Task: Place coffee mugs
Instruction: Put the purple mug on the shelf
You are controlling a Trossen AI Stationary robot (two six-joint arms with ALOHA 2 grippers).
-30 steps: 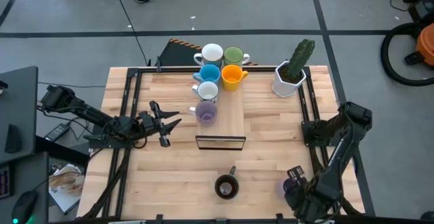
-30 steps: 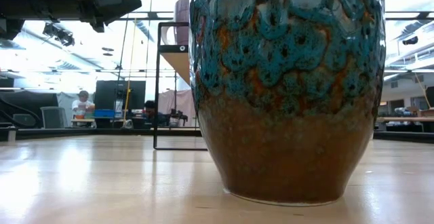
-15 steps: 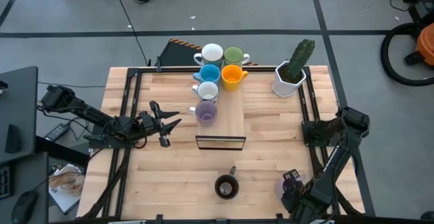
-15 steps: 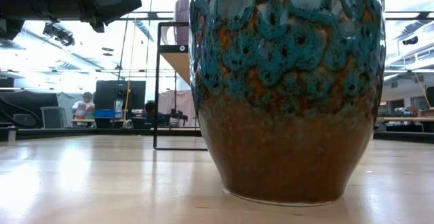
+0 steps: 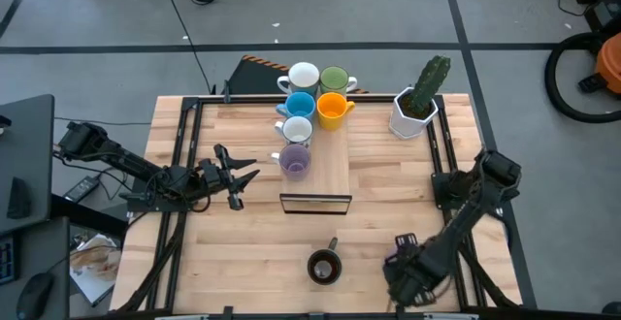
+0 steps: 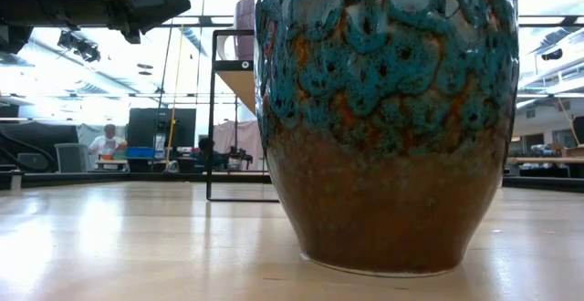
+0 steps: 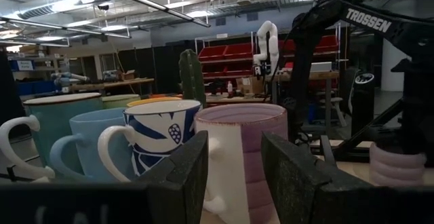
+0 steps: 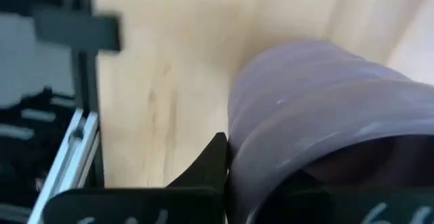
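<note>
Six mugs stand on a raised wooden shelf [image 5: 335, 155]: white [image 5: 304, 75], green [image 5: 335, 79], blue [image 5: 300, 104], orange [image 5: 332, 110], white with a blue pattern [image 5: 296, 130] and lavender [image 5: 294, 160]. The dark brown mug [image 5: 324, 267] stands on the table near the front edge and fills the low view [image 6: 388, 119]. My right gripper [image 5: 406, 265] is shut on the second lavender mug [image 8: 319, 115], right of the brown one. My left gripper [image 5: 240, 176] is open, left of the shelf, and points at the shelf's lavender mug [image 7: 237, 149]. My right gripper holds the lavender mug by its wall near the rim [image 8: 237, 149], coming from above and pointing down. One finger [image 8: 210, 163] lies against the outside of the wall; the other is inside the mug. The ribbed body stands below the gripper, on the table.
A white pot with a cactus [image 5: 415, 107] stands at the far right corner. Black frame rails run along the table's left [image 5: 179, 165] and right [image 5: 441, 155] sides. The shelf's black front frame [image 5: 315, 202] stands mid-table. Bare wood lies between the shelf and the brown mug.
My right gripper has gone toward the table's left edge to the lavender mug, nearer the dark brown mug. My left arm and the other mugs have kept still.
</note>
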